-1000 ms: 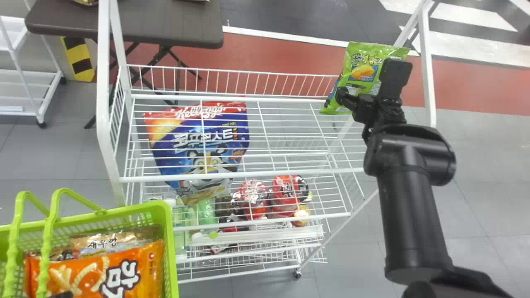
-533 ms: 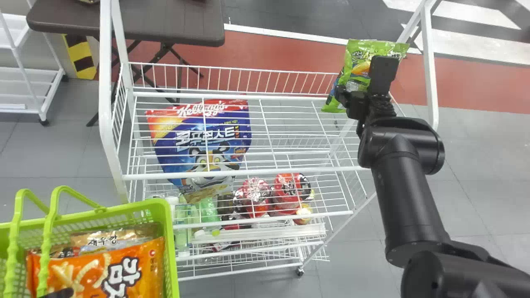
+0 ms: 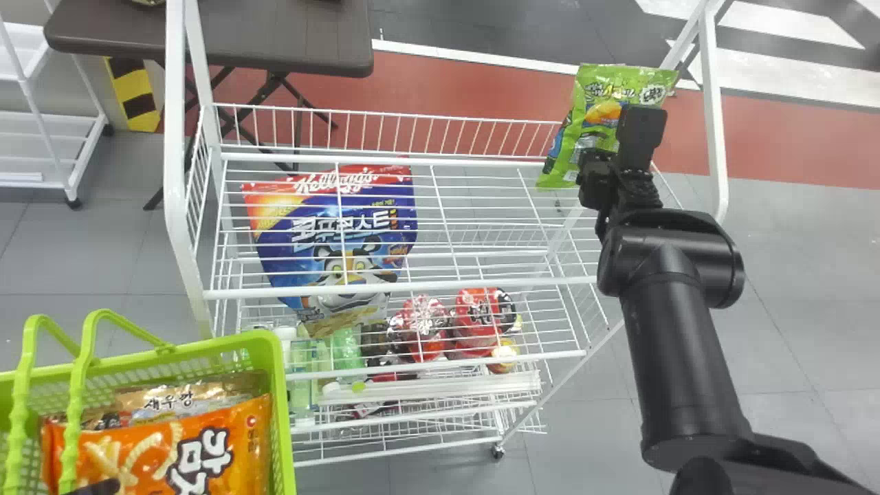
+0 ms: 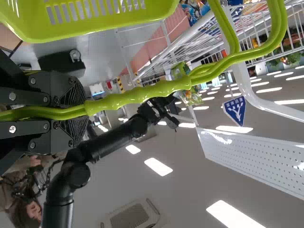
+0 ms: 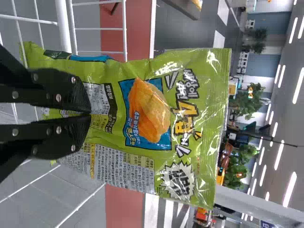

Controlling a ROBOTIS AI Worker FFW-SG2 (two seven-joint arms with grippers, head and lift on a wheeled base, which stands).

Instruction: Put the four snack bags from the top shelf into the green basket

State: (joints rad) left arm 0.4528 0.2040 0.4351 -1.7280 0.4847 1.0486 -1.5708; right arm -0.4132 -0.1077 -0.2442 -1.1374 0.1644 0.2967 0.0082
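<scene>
Room: shop, or kitted out like one tbh
Wire rack: cereal bag toward its left edge, bottles near a lower left corner
Green basket: classic shopping type, snack bags inside
Ceiling: strip lights everywhere

The green bag is held upright, an orange bag and tan bag inside the basket.

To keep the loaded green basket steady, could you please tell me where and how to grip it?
Probably by both handles together, at their ribbed stretch, coming from the robot's side: they arch clear above the basket, run side by side and look slim enough to clamp as one.
</scene>
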